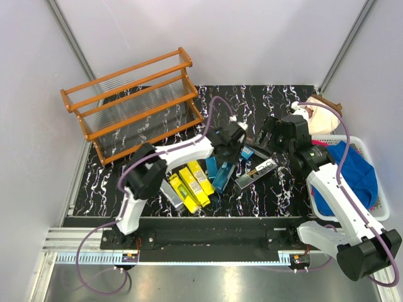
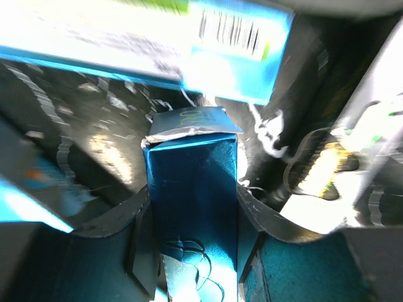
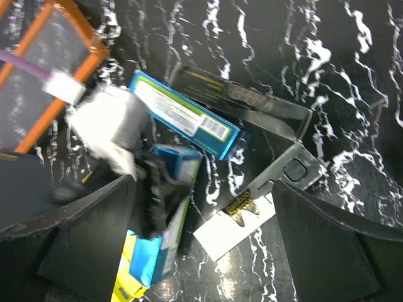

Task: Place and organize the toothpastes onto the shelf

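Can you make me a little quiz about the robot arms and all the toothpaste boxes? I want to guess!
1. True or false: the shelf already has toothpaste boxes on it.
2. Pick one: what colour is the carton gripped by the left end effector? A yellow, B blue, C black.
3. Fill the gap: the blue cloth lies in the white ____.

Key
1. False, its tiers are bare.
2. B
3. basket
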Robot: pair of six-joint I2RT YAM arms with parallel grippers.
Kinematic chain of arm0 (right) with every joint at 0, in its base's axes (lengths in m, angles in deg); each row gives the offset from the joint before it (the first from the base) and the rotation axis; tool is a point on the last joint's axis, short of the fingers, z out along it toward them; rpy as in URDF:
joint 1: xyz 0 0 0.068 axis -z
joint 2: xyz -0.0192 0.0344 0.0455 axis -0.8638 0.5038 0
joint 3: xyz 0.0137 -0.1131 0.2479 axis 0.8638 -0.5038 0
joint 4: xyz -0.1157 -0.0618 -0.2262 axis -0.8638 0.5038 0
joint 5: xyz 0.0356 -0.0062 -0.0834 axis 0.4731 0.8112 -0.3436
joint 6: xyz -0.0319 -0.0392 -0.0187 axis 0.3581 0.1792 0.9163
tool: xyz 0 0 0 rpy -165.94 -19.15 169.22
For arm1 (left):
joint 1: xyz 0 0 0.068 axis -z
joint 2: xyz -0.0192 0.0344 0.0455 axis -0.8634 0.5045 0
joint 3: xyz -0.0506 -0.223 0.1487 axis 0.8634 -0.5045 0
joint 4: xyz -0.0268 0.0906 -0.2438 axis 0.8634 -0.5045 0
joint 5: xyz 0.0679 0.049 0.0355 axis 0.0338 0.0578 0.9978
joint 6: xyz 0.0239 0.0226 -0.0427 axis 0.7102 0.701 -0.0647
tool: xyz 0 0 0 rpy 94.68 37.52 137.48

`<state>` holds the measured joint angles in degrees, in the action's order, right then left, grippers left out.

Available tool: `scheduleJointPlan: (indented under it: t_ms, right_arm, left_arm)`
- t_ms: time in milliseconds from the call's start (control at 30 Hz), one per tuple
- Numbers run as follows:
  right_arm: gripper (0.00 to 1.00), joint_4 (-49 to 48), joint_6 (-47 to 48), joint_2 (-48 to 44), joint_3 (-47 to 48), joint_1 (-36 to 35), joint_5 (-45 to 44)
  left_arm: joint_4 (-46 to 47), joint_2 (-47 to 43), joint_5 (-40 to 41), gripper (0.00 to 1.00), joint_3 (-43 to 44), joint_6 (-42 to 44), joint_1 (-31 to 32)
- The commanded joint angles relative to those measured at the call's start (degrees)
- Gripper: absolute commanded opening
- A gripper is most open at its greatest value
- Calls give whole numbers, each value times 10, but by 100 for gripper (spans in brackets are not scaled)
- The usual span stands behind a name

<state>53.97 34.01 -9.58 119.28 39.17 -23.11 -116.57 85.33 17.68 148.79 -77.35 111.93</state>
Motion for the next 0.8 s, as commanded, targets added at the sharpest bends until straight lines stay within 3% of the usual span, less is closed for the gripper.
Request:
scheduleJointPlan:
  t_ms: [0,233,433,567,767]
  right_arm:
    - [100,-38,33,-6,38,-1,39]
    - [100,-92,55,8,71,-1,119]
    - [100,-161,10,68,115,-2,222]
    - [100,-280,-65,104,122,-18,288]
    - [100,-435,-164,192,151,-88,357]
  left_arm:
    - [35,-123,-24,33,40,-2,-54]
    - [98,-266,-120,33,-56,-47,-165]
    - [231,-411,-260,30,-192,-183,-337]
    - [260,-484,-222,30,-219,-220,-416]
    - [297,-546,-144,28,-263,-298,-453]
